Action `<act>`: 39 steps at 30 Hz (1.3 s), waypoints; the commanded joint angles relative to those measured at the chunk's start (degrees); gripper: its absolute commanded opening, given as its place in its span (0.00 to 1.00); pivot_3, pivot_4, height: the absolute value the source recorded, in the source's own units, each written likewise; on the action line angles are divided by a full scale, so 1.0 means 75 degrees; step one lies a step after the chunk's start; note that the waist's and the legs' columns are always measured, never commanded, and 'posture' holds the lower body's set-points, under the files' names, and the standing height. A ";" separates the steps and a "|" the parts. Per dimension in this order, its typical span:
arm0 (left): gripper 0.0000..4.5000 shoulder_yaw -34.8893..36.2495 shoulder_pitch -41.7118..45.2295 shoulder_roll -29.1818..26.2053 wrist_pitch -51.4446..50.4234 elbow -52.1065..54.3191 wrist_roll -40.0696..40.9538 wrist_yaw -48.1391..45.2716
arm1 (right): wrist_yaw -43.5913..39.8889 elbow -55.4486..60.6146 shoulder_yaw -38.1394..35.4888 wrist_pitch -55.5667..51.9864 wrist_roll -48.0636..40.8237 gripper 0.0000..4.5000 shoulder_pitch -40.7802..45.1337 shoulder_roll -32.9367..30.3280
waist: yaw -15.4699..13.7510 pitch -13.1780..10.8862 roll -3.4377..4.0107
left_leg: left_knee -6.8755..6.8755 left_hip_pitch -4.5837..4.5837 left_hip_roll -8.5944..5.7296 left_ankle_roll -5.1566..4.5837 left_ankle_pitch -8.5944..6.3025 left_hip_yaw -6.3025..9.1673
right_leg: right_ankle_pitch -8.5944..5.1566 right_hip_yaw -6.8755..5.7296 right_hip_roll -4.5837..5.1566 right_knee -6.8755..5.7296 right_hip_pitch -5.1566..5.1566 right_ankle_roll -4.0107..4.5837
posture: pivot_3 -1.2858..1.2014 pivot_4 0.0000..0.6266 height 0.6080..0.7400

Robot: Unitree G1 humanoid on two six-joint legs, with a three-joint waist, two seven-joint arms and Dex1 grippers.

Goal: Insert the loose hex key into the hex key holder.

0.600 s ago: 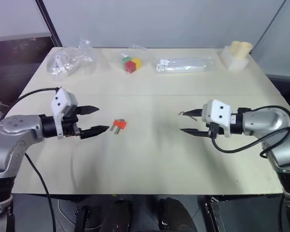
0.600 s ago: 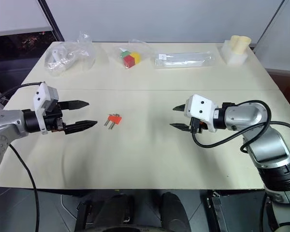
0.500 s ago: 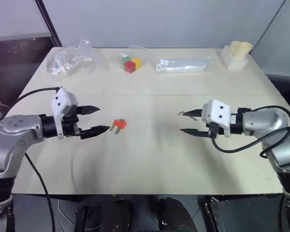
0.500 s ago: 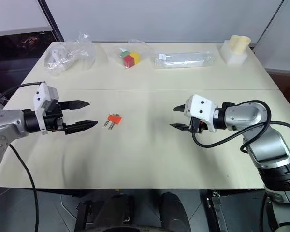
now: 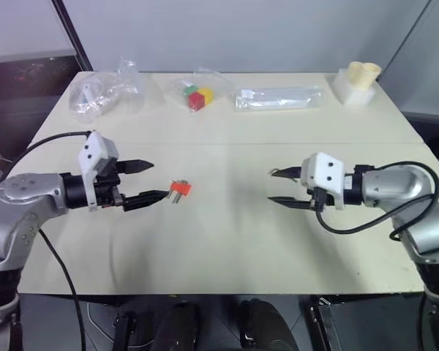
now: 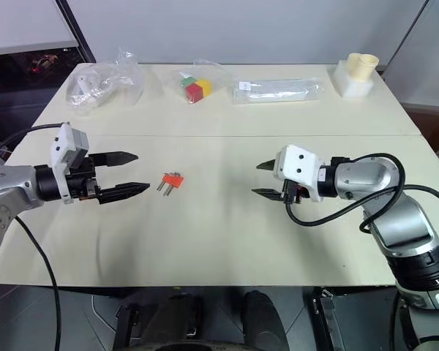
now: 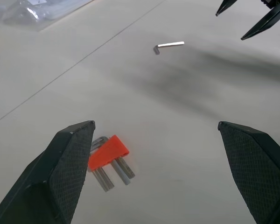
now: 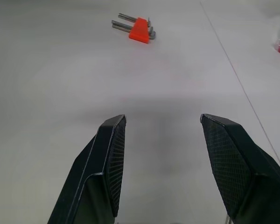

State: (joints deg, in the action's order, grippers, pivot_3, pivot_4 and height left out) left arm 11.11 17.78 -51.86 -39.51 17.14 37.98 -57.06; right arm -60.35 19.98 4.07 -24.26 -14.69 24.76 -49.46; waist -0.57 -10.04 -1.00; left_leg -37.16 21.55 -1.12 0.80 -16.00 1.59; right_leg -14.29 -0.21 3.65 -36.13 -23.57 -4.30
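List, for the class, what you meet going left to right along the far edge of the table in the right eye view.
Crumpled clear plastic bag → bag with the red, green and yellow cubes → long flat clear plastic packet → white holder with the pale yellow cups.

A pale beige table [image 6: 227,241] carries the orange hex key holder [image 6: 173,180] left of centre and the loose hex key [image 7: 169,45] lying flat further right. Along its far edge lie a crumpled clear bag [image 6: 102,80], coloured cubes [image 6: 196,88], a long clear packet [image 6: 278,90] and a cream block [image 6: 357,73].
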 commanded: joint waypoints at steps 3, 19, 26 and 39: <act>0.99 0.0149 0.0059 -0.0146 0.0116 0.0215 -0.0065 0.0003 | 0.0079 0.0088 -0.0020 0.0114 0.0008 0.58 0.0188 0.0069 | -0.0003 0.0000 0.0000 | 0.0000 0.0000 0.0000 0.0000 0.0000 0.0000 | 0.0000 0.0000 0.0000 0.0000 0.0000 0.0000 | 0.52 0.24 1.00; 0.99 0.0138 -0.0362 0.0171 0.0082 0.0342 -0.0102 0.0354 | 0.1232 -0.1369 0.1396 0.0395 0.0574 0.58 0.0765 0.2638 | 0.0124 0.0001 -0.0002 | 0.0004 -0.0006 0.0002 0.0000 0.0000 0.0000 | 0.0001 0.0001 -0.0002 -0.0006 -0.0002 -0.0001 | 0.52 0.24 1.00; 0.99 0.0253 -0.0684 0.0210 -0.0094 0.0642 0.0006 0.0494 | 0.1966 -0.3639 0.1882 0.0960 0.1114 0.58 0.1394 0.4339 | 0.0179 0.0002 -0.0003 | -0.0010 0.0068 -0.0006 0.0018 0.0010 0.0003 | 0.0009 0.0001 0.0003 -0.0019 -0.0073 -0.0008 | 0.52 0.24 1.00; 0.99 0.1284 -0.2134 -0.0116 0.0209 0.0370 -0.0372 0.0500 | 0.1856 -0.7268 0.2125 0.3095 0.1911 0.58 0.2804 0.5791 | 0.0218 0.0000 0.0002 | -0.0001 0.0107 -0.0004 0.0036 0.0021 0.0000 | 0.0018 0.0006 0.0000 -0.0033 -0.0133 -0.0011 | 0.52 0.24 1.00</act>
State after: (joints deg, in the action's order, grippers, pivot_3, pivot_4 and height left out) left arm 18.94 1.89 -52.36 -39.34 19.60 35.54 -53.43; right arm -45.99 -33.17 20.21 -3.28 -0.62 43.89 -7.13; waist 1.07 -10.03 -0.99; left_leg -37.16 22.35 -1.15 1.08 -15.84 1.59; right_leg -14.15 -0.17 3.64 -36.37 -24.57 -4.38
